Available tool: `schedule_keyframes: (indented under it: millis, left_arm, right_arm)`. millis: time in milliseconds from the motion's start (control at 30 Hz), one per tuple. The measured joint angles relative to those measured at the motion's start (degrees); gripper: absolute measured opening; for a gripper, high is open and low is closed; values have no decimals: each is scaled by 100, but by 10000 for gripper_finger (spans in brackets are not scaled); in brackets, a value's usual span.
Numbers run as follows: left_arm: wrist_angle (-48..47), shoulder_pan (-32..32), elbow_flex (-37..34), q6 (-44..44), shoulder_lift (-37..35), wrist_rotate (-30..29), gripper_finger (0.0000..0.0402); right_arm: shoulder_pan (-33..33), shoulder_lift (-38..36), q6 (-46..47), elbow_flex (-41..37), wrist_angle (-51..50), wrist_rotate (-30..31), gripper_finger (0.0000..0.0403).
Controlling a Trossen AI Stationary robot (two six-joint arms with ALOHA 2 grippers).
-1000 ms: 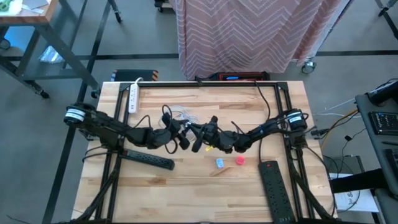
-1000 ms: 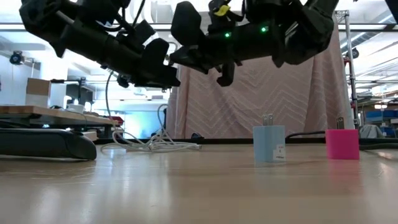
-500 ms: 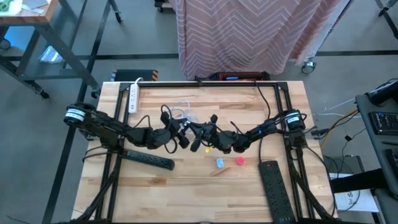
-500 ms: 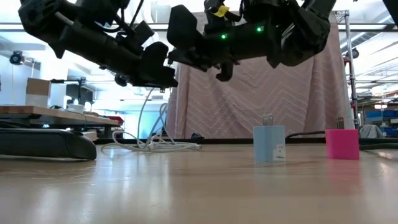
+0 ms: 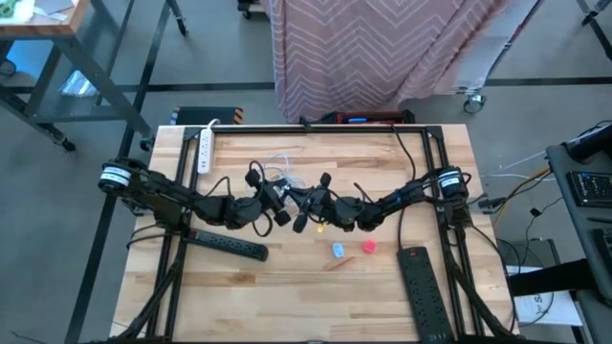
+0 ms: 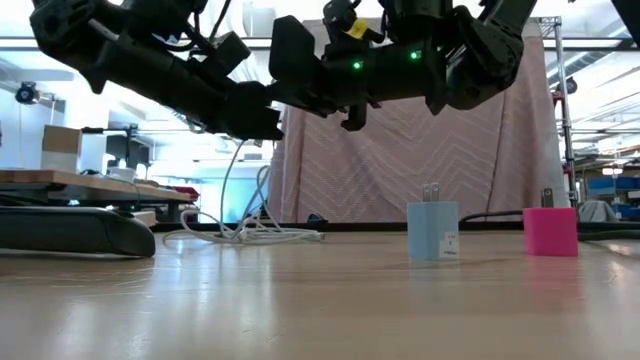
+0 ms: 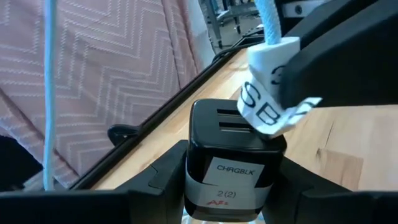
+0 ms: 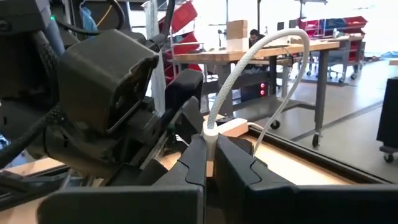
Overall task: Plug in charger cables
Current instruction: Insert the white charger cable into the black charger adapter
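A thin white braided charger cable (image 8: 249, 68) is pinched at its connector end between the closed fingers of the right claw (image 8: 210, 163), the cord arching up and away from it. Facing it, the left claw (image 7: 233, 186) is clamped on a small black plug block (image 7: 233, 155) with a white label and two slots in its top face; a white connector with a printed tag (image 7: 267, 99) sits touching that top face, right at the slots. Whether it is seated in the block I cannot tell.

From overhead, both dark arms reach inward and the two claws meet above the middle of the light wooden desk (image 5: 239, 296), held clear of its surface. A loose tangle of thin white cords (image 6: 245, 232) lies on the desk toward the back edge, with one strand rising up to the arms. Nearer the front, a light blue plug block (image 6: 433, 230) and a red-pink plug block (image 6: 550, 231) stand upright, close together but apart. A long black power strip (image 5: 229, 245) lies under the left arm, another black strip (image 5: 421, 287) sits at the right side, and a white power strip (image 5: 204, 150) lies at the back left corner.
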Motion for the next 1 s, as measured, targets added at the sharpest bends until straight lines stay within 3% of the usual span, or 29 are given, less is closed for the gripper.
schedule_keyframes:
  millis: [400,633,1000]
  left_arm:
    - [78,-128,-164,568,0,-53,136]
    - [1102,-335,-420,1121,0,-124,134]
    - [1128,-335,-369,834,2,-230,134]
  right_arm:
    - [-27,0,-548,-4,-31,-27,3]
    - [-71,48,-389,-2,142,-202,3]
    - [-96,59,-294,2,82,-205,3]
